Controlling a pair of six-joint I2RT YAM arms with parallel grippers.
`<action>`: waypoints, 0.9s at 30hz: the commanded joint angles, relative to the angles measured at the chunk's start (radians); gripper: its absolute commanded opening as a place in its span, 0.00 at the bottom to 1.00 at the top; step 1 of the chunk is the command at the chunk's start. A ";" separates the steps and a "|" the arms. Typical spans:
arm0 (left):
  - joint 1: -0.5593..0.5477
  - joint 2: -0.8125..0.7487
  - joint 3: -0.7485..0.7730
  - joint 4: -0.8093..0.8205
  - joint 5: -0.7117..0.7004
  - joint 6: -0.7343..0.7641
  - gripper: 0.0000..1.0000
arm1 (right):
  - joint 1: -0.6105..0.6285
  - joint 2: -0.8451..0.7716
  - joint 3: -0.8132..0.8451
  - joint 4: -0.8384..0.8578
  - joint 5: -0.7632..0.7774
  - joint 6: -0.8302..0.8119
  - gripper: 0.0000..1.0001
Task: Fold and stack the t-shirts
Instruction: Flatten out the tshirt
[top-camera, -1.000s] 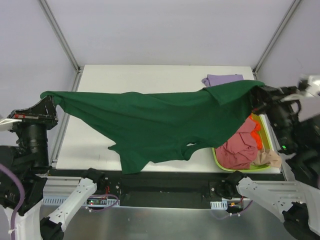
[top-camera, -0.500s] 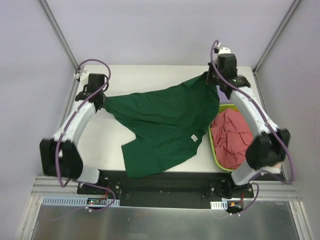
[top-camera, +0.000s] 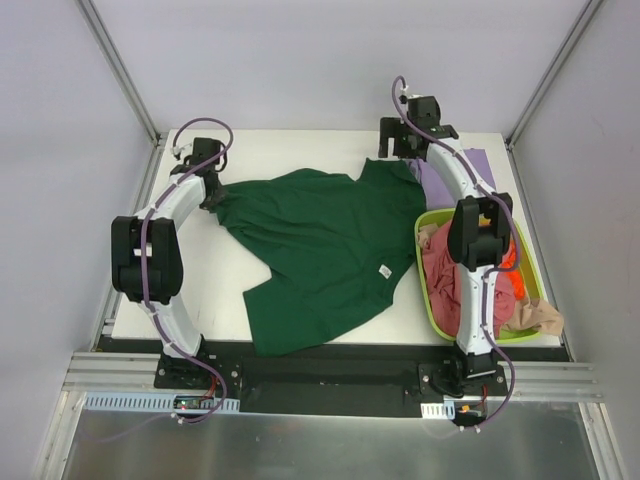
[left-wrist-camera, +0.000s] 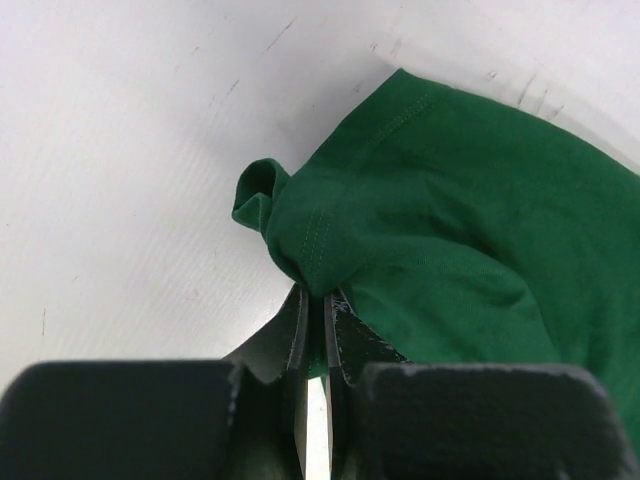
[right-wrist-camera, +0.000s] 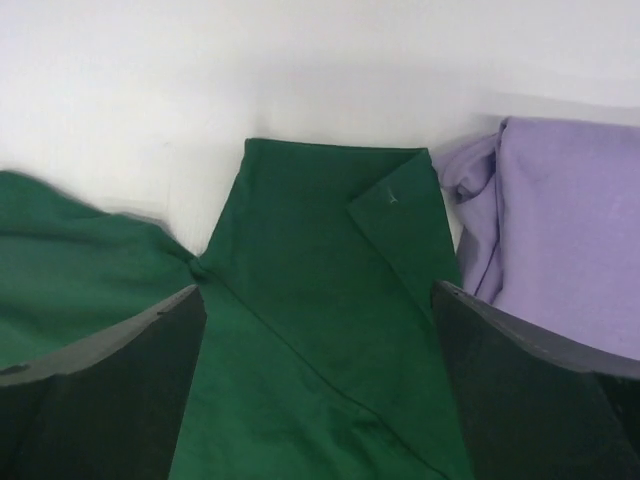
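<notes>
The dark green t-shirt (top-camera: 320, 250) lies spread and rumpled across the middle of the table, its lower part hanging over the near edge. My left gripper (top-camera: 212, 195) is at the shirt's far left corner, shut on a bunched fold of green cloth (left-wrist-camera: 300, 240). My right gripper (top-camera: 395, 155) hovers open over the shirt's far right corner (right-wrist-camera: 320, 250), nothing between its fingers. The lilac t-shirt (right-wrist-camera: 570, 230) lies just right of that corner. A pinkish-red t-shirt (top-camera: 445, 275) and a beige one (top-camera: 540, 318) sit in the basket.
The lime-green basket (top-camera: 532, 290) stands at the table's right side, with an orange cloth (top-camera: 512, 262) inside. My right arm stretches over it. Bare white table (top-camera: 200, 290) shows at the near left and along the far edge.
The green shirt, stretched in the air between both grippers a second ago, now lies on the table. Both arms reached to the far side. The right gripper opened and let go.
</notes>
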 joint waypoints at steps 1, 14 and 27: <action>0.012 -0.007 -0.011 0.002 0.041 -0.012 0.00 | 0.043 -0.156 -0.022 -0.073 0.021 -0.095 0.96; 0.041 -0.226 -0.322 -0.002 0.060 -0.119 0.00 | 0.485 -0.759 -0.994 -0.021 -0.088 0.275 0.96; 0.041 -0.297 -0.414 0.000 0.146 -0.142 0.00 | 0.466 -0.461 -0.931 -0.072 -0.026 0.253 0.96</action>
